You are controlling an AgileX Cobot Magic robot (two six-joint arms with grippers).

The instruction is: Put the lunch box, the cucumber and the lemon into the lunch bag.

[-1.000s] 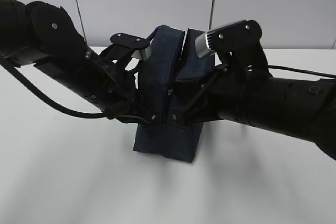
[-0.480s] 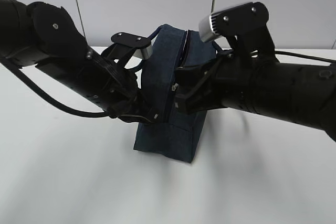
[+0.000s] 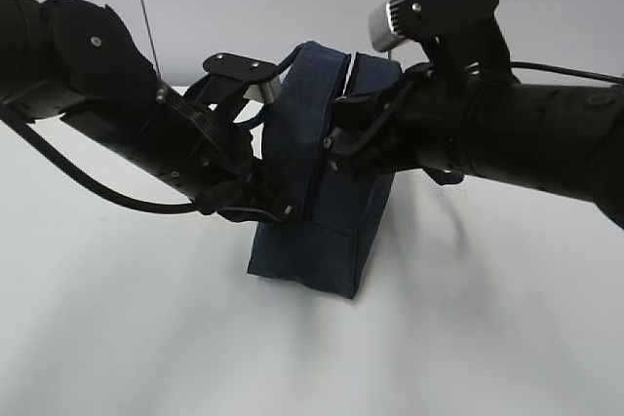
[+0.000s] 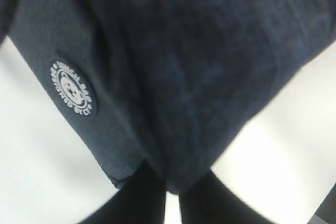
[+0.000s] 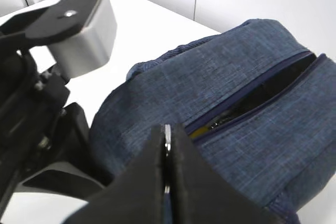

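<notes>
The navy lunch bag (image 3: 322,231) stands upright on the white table between both arms. My left gripper (image 3: 278,211) is shut on a fold of the bag's fabric (image 4: 173,171) at its near end. My right gripper (image 5: 167,129) is shut on the metal ring pull (image 5: 167,134) of the zipper, partway up the bag's end (image 3: 331,148). Beyond the pull the zipper (image 5: 262,90) gapes open along the top. A sliver of yellow (image 5: 202,129) shows in the gap; I cannot tell whether it is the lemon. The lunch box and the cucumber are hidden.
The white table (image 3: 117,338) runs all round the bag, with a pale wall behind. A round white logo patch (image 4: 72,88) sits on the bag's side. The left arm's wrist camera housing (image 5: 79,30) hangs close beside the bag top.
My right gripper has risen along the bag's end with the ring pull in it. The left gripper has kept its pinch on the fabric.
</notes>
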